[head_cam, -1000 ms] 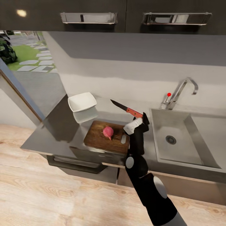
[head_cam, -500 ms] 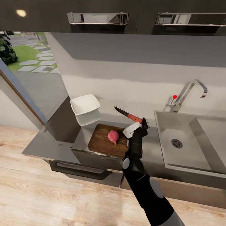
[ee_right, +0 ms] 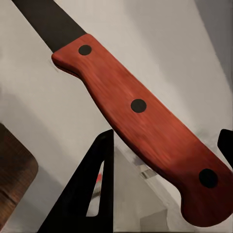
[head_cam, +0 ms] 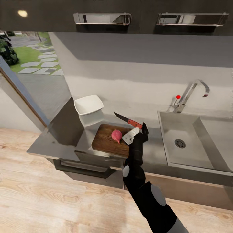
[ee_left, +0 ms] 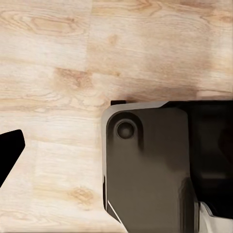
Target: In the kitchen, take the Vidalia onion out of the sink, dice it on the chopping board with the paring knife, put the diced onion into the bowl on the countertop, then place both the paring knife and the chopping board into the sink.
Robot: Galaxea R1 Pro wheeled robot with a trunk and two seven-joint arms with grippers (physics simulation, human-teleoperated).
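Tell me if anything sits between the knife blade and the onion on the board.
Nothing visible does. The right gripper holds the paring knife by its red handle, with the blade pointing over the chopping board. The Vidalia onion lies uncovered on the board, below and in front of the blade, open air between.

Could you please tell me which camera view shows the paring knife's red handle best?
The right wrist view: the paring knife shows its red handle large, rivets clear. The head view shows the whole knife small above the chopping board. The left wrist view faces floor.

A kitchen: sink (head_cam: 191,142) with tap (head_cam: 191,94) (chrome), dark wall cabinets (head_cam: 113,14).
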